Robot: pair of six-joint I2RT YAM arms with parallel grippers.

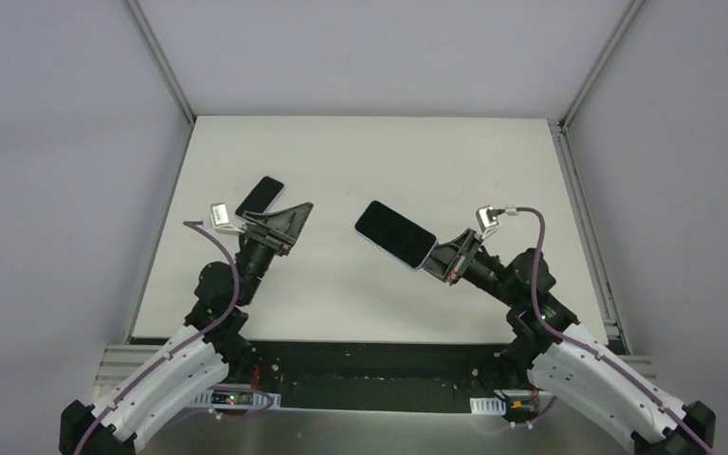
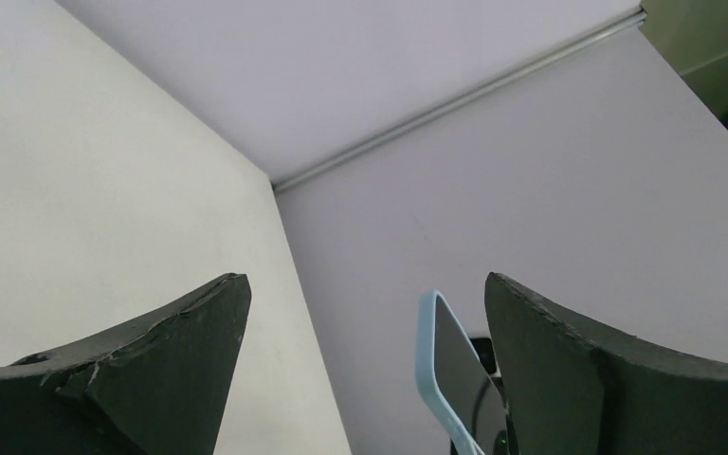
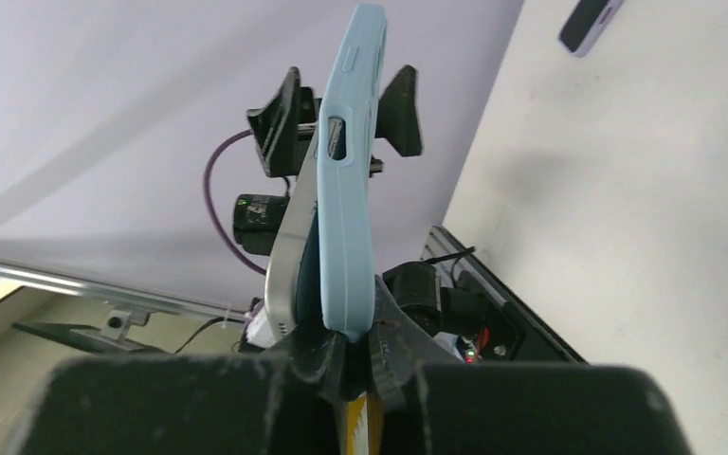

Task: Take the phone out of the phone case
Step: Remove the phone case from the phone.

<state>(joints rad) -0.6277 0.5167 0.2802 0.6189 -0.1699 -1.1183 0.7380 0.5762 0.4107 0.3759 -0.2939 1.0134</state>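
A phone (image 1: 395, 233) with a dark screen sits in a light blue case and is held above the table. My right gripper (image 1: 439, 261) is shut on its near end. In the right wrist view the jaws (image 3: 349, 351) pinch the blue case (image 3: 349, 171), and the phone's silver edge (image 3: 289, 275) stands a little out of the case on the left. My left gripper (image 1: 289, 223) is open and empty, to the left of the phone and apart from it. In the left wrist view (image 2: 365, 313) the cased phone (image 2: 450, 370) shows near the right finger.
A second phone (image 1: 260, 195) with a dark screen lies on the white table (image 1: 389, 152) behind my left gripper; it also shows in the right wrist view (image 3: 590, 24). Grey walls and metal rails bound the table on three sides.
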